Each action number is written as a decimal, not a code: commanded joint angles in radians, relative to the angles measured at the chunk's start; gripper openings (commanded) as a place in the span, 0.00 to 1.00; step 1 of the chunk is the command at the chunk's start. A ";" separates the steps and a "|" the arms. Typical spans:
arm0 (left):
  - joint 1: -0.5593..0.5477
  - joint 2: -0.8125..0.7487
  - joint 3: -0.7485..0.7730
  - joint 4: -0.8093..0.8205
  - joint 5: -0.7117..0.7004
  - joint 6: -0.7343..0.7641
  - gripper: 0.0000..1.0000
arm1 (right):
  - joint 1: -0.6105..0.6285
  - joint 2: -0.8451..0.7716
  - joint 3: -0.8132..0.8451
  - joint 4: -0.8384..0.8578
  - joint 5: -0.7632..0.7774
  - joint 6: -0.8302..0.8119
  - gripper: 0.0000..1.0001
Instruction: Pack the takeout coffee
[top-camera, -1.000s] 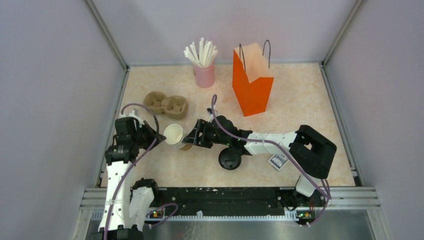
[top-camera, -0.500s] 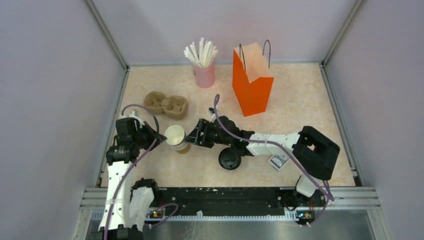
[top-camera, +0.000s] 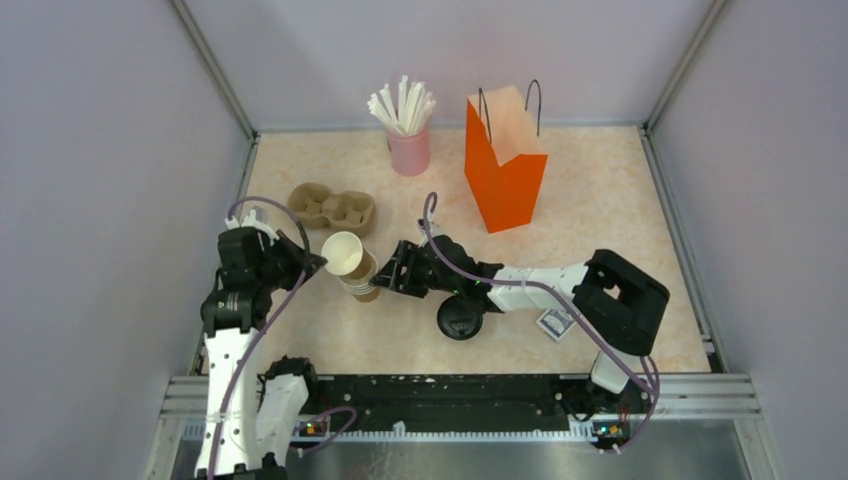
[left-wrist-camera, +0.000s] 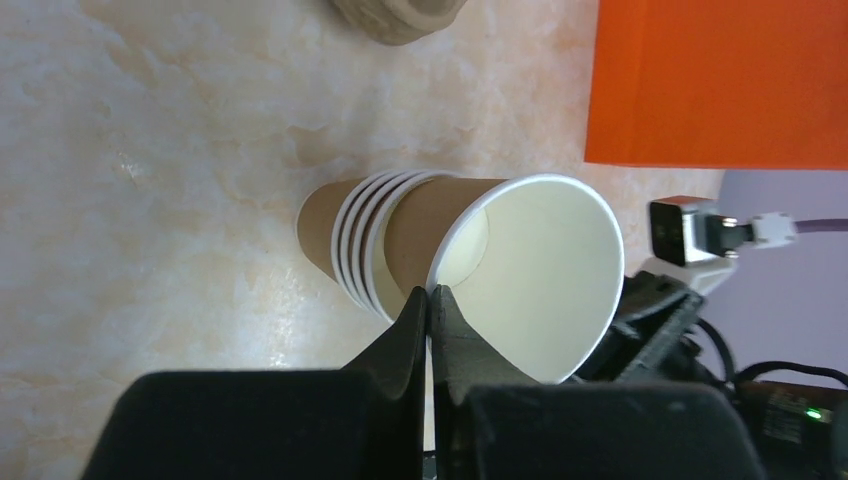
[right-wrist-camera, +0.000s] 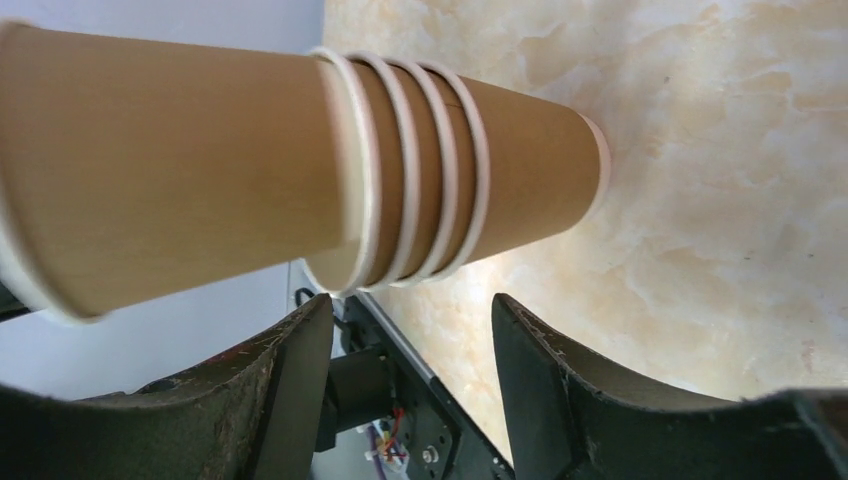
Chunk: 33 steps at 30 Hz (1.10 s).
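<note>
No takeout coffee with a black sip lid shows in any view. A stack of lidless brown paper cups (top-camera: 364, 287) (right-wrist-camera: 440, 170) leans on the table between the two arms. My left gripper (top-camera: 318, 263) (left-wrist-camera: 430, 292) is shut on the rim of the top cup (top-camera: 343, 253) (left-wrist-camera: 530, 270), which is tilted and partly drawn out of the stack (left-wrist-camera: 345, 245). My right gripper (top-camera: 388, 275) (right-wrist-camera: 405, 305) is open just beside the stack's rims, its fingers apart and not clamping it. The orange bag (top-camera: 505, 165) stands upright at the back.
A flat black lid (top-camera: 460, 318) lies under the right forearm, with a small packet (top-camera: 555, 321) beside it. A pulp cup carrier (top-camera: 332, 208) sits at the left back. A pink holder with white straws (top-camera: 408, 150) stands left of the bag.
My left gripper has moved up and away from the near edge with the top cup, drawing it out of the stack. The stack has shifted slightly; the right gripper stays beside it.
</note>
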 joint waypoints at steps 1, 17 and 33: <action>-0.003 -0.015 0.075 0.040 0.017 -0.044 0.00 | 0.008 0.034 0.034 0.029 0.005 -0.020 0.58; -0.002 -0.004 0.338 0.076 -0.301 0.054 0.00 | 0.008 0.038 0.091 0.077 -0.007 -0.190 0.78; -0.002 0.024 0.308 0.120 -0.231 0.093 0.00 | 0.055 0.256 0.275 0.145 -0.058 -0.199 0.87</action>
